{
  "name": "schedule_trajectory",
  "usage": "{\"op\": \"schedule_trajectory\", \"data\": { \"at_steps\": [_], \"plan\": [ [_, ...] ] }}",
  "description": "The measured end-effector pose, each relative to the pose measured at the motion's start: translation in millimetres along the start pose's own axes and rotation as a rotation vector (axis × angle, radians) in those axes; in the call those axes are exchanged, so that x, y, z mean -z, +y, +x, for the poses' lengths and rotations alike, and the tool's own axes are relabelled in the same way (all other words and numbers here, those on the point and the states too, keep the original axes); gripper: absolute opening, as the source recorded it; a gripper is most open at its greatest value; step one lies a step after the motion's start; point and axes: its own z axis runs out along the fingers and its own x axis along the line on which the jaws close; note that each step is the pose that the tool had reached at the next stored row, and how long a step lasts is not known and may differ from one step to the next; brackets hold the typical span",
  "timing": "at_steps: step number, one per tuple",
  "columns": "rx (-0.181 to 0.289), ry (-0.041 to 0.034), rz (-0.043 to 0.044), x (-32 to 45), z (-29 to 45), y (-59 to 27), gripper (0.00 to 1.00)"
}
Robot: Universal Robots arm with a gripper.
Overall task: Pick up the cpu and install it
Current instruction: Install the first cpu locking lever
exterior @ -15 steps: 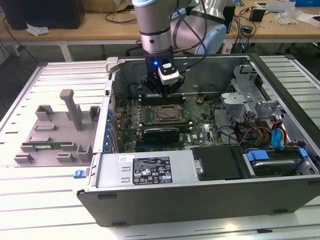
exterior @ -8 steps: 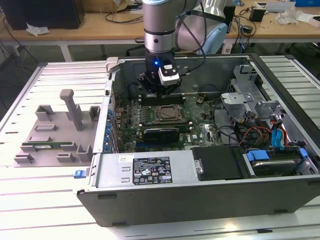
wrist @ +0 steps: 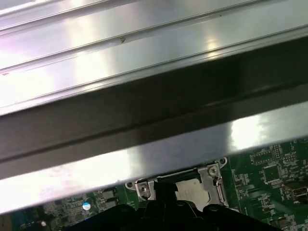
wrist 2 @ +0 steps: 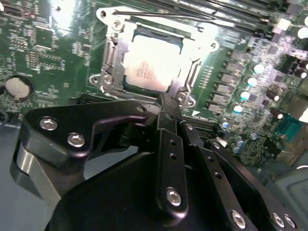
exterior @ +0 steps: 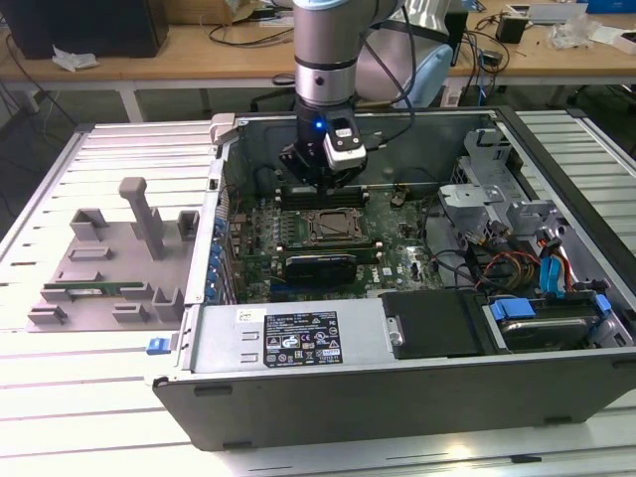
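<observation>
The cpu (wrist 2: 153, 65), a flat square with a dull silver top, sits inside the metal socket frame (wrist 2: 111, 57) on the green motherboard (wrist 2: 48, 53). The black gripper (wrist 2: 166, 103) hovers just above its twelve-o'clock edge, fingers together, holding nothing.

We are seeing a silver-grey cpu (wrist 2: 153, 67) gleaming on a green motherboard (wrist 2: 57, 48), a black gripper (wrist 2: 166, 103), and a grey fixture tray (exterior: 109, 268).

light: bright overhead | glare: cpu (wrist 2: 153, 65) lid, case wall (wrist: 144, 72) | blur: near fingers (wrist 2: 166, 159)
</observation>
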Motion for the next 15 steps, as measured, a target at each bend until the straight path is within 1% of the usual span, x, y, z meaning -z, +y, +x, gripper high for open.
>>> {"op": "schedule_trajectory", "data": {
  "at_steps": [5, 8, 12, 14, 15],
  "plan": [
    [0.044, -0.0018, -0.0002, -0.3, -8.3, 2.1, 0.11],
    [0.062, -0.0026, -0.0003, -0.5, -9.7, 0.8, 0.11],
    [0.078, -0.0043, -0.0006, -0.9, -11.2, -4.8, 0.11],
    [0.088, -0.0062, -0.0009, -1.3, -12.6, -10.5, 0.11],
    [0.094, -0.0120, -0.0021, -1.5, -13.5, -14.0, 0.11]
  ]
}}
